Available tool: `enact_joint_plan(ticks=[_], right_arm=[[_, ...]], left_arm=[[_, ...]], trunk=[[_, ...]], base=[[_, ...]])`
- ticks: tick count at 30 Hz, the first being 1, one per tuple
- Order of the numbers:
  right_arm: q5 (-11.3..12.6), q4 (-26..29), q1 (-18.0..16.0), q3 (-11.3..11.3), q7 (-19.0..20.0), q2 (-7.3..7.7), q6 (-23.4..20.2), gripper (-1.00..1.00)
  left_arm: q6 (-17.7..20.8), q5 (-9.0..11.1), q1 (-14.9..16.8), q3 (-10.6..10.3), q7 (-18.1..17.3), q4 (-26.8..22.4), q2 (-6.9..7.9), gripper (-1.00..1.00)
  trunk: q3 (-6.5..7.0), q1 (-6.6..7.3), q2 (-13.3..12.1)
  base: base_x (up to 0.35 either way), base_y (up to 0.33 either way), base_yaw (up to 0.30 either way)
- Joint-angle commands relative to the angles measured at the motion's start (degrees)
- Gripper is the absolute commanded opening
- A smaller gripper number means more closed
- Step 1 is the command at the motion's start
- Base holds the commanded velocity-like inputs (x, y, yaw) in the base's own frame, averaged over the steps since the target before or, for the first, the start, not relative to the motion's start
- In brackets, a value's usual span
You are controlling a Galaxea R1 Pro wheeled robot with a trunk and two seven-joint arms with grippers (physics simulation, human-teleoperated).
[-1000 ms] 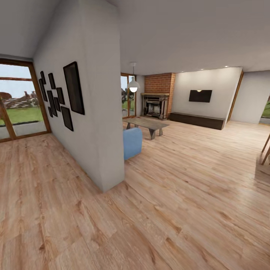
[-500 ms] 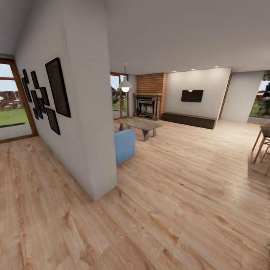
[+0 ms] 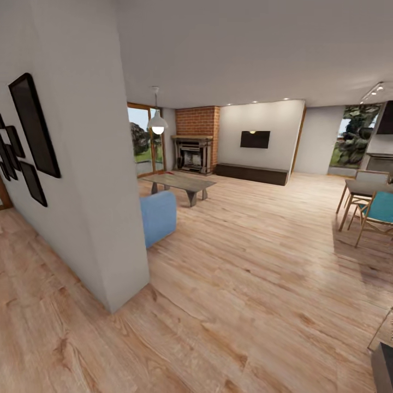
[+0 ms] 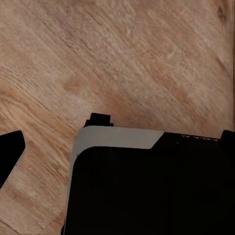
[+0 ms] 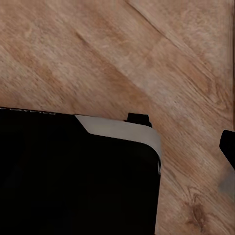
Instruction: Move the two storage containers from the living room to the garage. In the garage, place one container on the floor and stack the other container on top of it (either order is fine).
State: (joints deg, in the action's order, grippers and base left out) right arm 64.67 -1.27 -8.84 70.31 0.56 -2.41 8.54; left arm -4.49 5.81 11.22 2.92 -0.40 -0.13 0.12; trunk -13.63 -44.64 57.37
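Observation:
The two storage containers are out of view, as are the garage and its floor. The head view looks into the living room: brick fireplace (image 3: 194, 153), black wall TV (image 3: 255, 139), long dark bench (image 3: 252, 173), blue sofa (image 3: 158, 217) and light wood plank flooring (image 3: 245, 273). In the left wrist view my left gripper (image 4: 117, 147) is open, a dark finger (image 4: 10, 154) at each side edge, over my black base (image 4: 147, 196) and the planks. In the right wrist view my right gripper (image 5: 117, 147) looks open too, with one finger (image 5: 228, 147) at the edge.
A white partition wall (image 3: 103, 218) hung with black frames (image 3: 34, 125) stands close on the left. A low grey coffee table (image 3: 183, 183) sits before the fireplace. A dining table with chairs (image 3: 371, 210) is at the right. Open plank floor lies between.
The camera has turned right: the wall, sofa and fireplace slid left in the picture, and the dining table and chairs came into view at the right.

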Motion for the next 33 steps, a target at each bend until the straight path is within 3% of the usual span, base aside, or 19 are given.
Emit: enact_joint_plan(ticks=[1, 33], right_arm=[[0.5, -0.1, 0.0, 0.5, 0.1, -0.06, 0.2, 1.0], [0.3, -0.1, 0.0, 0.7, 0.1, -0.06, 0.2, 1.0]], left_arm=[[-0.2, 0.4, 0.0, 0.2, 0.0, 0.0, 0.01, 1.0], [-0.2, 0.4, 0.0, 0.2, 0.0, 0.0, 0.01, 1.0]], trunk=[[-0.07, -0.04, 0.0], [-0.07, -0.04, 0.0]], base=[[0.323, 0.0, -0.251], [0.323, 0.0, -0.239]])
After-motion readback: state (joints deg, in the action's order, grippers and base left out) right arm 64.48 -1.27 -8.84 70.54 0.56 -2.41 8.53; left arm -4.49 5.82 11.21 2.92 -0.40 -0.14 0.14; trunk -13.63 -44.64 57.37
